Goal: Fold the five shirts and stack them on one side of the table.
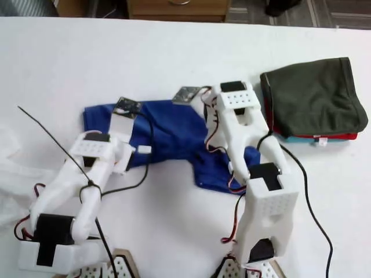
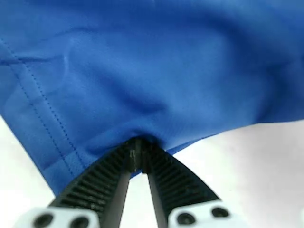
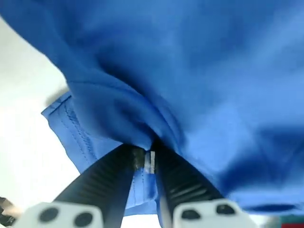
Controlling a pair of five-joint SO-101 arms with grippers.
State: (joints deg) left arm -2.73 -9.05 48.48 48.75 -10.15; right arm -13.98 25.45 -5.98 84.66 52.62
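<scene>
**High view.** The blue knit shirt [image 1: 168, 133] lies spread on the white table [image 1: 174, 52] between the two arms. Its long axis runs across the table from the left arm's side to the right arm's side, dipping toward the near right, where a lobe of cloth projects. Which end is the collar cannot be determined. To the right, well apart, is a stack of folded shirts: a dark green one [image 1: 313, 95] on top, with red [image 1: 342, 136] and teal [image 1: 295, 139] edges below it.

**Left wrist view.** The left gripper [image 2: 137, 154] is clamped on a pinch of blue fabric beside a double-stitched hem. Cloth fans away from the jaws in soft creases.

**Right wrist view.** The right gripper [image 3: 145, 159] is clamped on a bunched fold, with a stitched edge hanging just beside it.

**Handling.** The shirt is judged light, limp and thin. It will sag between the two holds and offers no stiffness. Grip at hems or seams, where doubled fabric resists slipping, and keep both holds level so the fold line stays straight.
</scene>
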